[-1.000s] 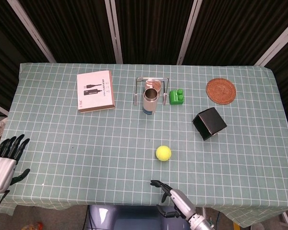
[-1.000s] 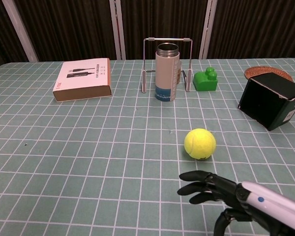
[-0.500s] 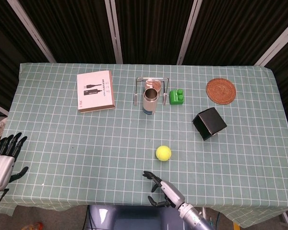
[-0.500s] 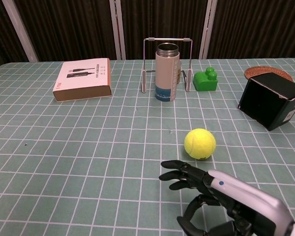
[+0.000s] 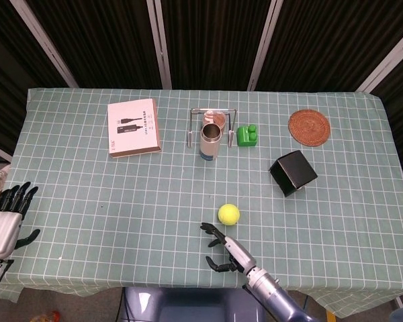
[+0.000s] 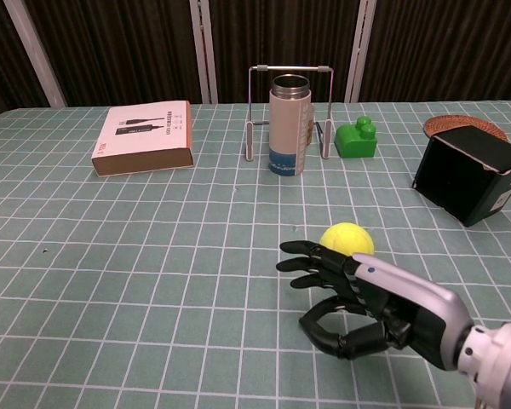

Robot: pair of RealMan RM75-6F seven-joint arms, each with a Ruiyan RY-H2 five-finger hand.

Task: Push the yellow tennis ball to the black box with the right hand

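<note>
Two hands are showing here, and the right hand (image 5: pixel 223 251) (image 6: pixel 358 300) is hovering low over the cloth just beside the ball (image 5: pixel 228 214) (image 6: pixel 347 238), at about seven o'clock from it in the head view. Its fingers (image 6: pixel 311 264) are lying spread and reaching forward, the thumb curling underneath, and it is gripping nothing; whether it is touching the ball, the views are not settling. In the chest view the hand is covering the ball's lower edge. The ball is sitting on the green checked table (image 5: pixel 87 201) (image 6: pixel 111 256), with the box (image 5: pixel 293 172) (image 6: pixel 469 174) well apart from it at around two o'clock, resting tilted on the cloth. The left hand (image 5: pixel 5 221) is waiting at the table's nine o'clock edge, fingers apart and holding nothing. Toward twelve o'clock a steel bottle (image 5: pixel 209 141) (image 6: pixel 290 124) is standing upright in front of a wire rack (image 5: pixel 213 115) (image 6: pixel 289 77).
</note>
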